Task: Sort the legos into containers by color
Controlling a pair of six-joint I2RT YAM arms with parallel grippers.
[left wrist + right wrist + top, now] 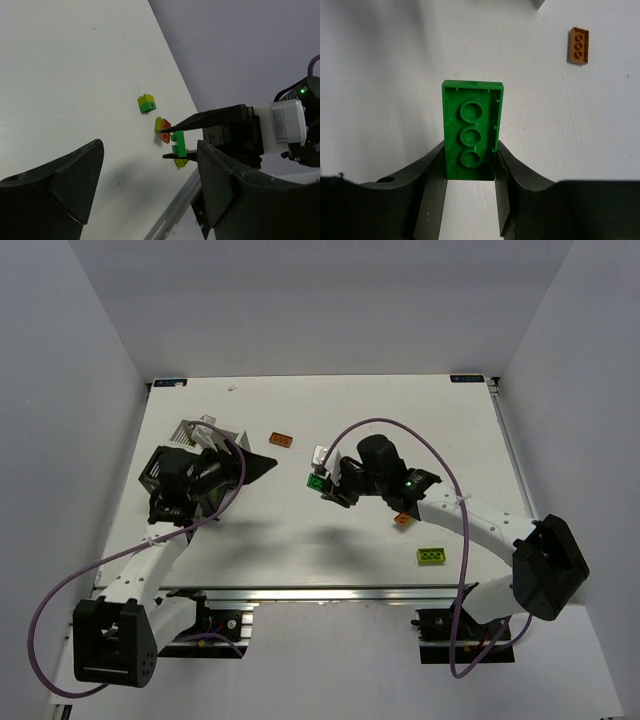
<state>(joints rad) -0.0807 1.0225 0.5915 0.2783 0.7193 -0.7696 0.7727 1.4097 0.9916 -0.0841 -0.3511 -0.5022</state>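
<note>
currently the right gripper [470,162] pinches the green brick [471,127], long axis running out along the fingers. the white container [186,427] lies at 10 o'clock, beside the spread left gripper [150,147].

Containers [192,428] left on table [300,540]; bricks [432,556] right.

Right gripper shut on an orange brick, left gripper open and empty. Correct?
No: the right gripper is shut on a green brick, not an orange one, as the right wrist view shows. An orange brick lies loose on the table. The left gripper is open and empty.
</note>
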